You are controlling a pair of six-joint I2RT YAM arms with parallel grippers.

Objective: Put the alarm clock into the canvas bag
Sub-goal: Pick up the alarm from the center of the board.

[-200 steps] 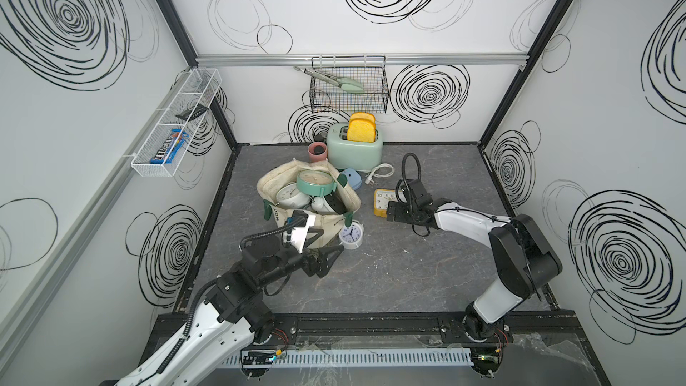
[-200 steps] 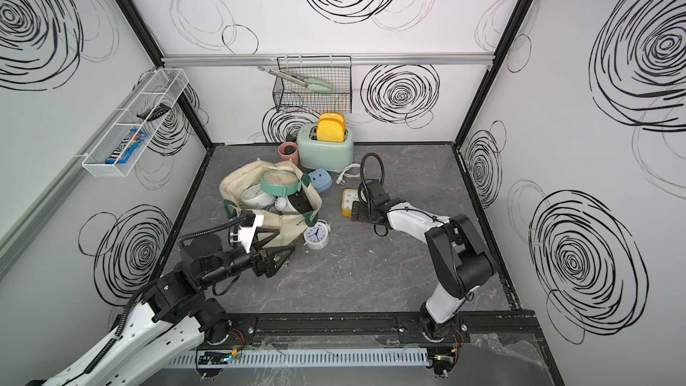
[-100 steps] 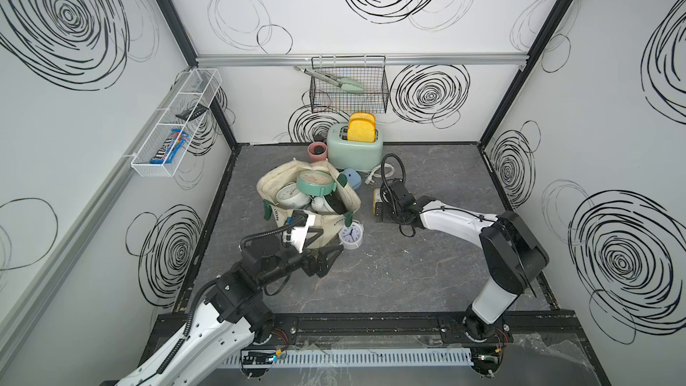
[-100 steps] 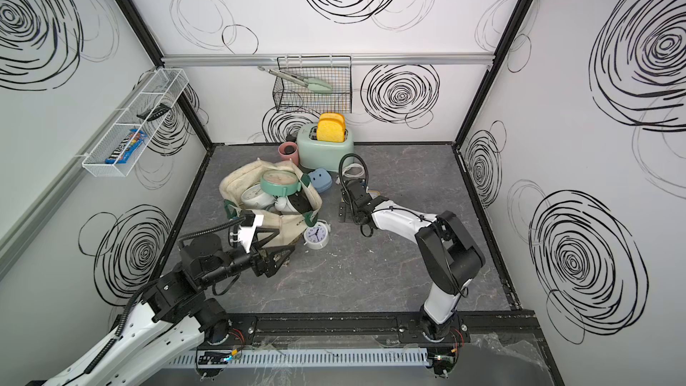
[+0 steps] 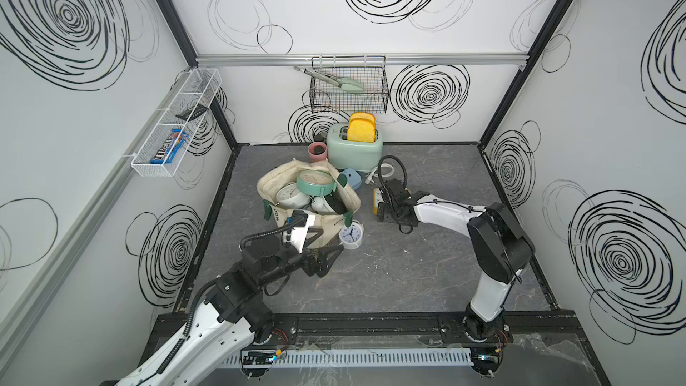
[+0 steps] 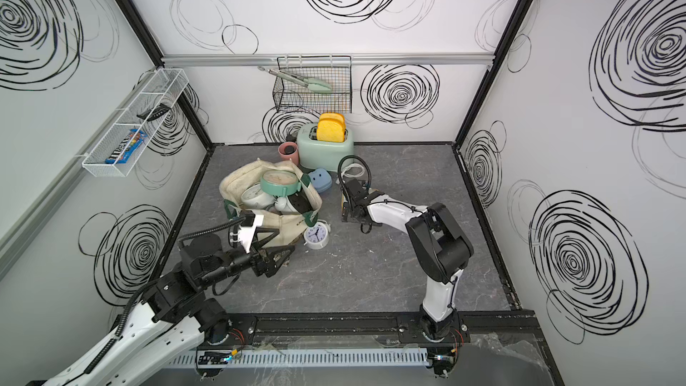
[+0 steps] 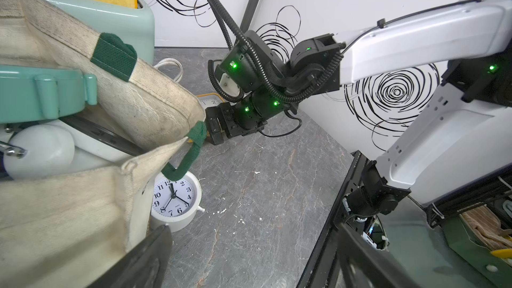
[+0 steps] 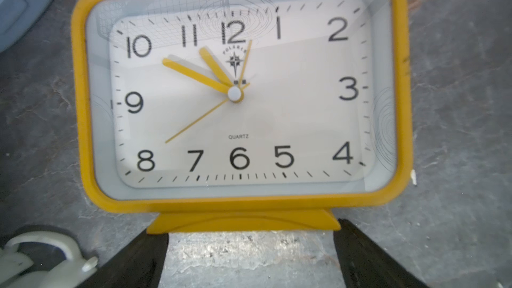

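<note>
1. 2 arms reach over a grey marbled surface [image 5: 408, 272] inside a white-walled cell.
2. The canvas bag [image 5: 273, 183] stands open at the left-centre of the surface in both top views [image 6: 232, 185]. A mint green clock [image 5: 315, 181] and a white clock [image 5: 289, 194] sit in its mouth.
3. The yellow alarm clock [image 8: 238, 92] lies face up on the surface, outside the bag and apart from it, on the side of the right arm. In a top view [image 5: 376, 200] the right hand largely covers it.
4. The right hand [image 8: 249, 256] is released. Its fingers [image 8: 133, 261] stand wide apart on either side of the clock's foot and grasp nothing. Whether they touch the foot cannot be told.
5. The left hand [image 5: 330, 259] is likewise released and empty, fingers spread, low before the bag's near wall.
6. 1 small white round alarm clock [image 5: 350, 235] rests on the surface just beside the bag's near corner, below a dark green handle [image 7: 188, 156].
7. A mint toaster [image 5: 354, 152] stands behind the bag at the back wall, with 2 yellow slices [image 5: 362, 129] in its slots.
</note>
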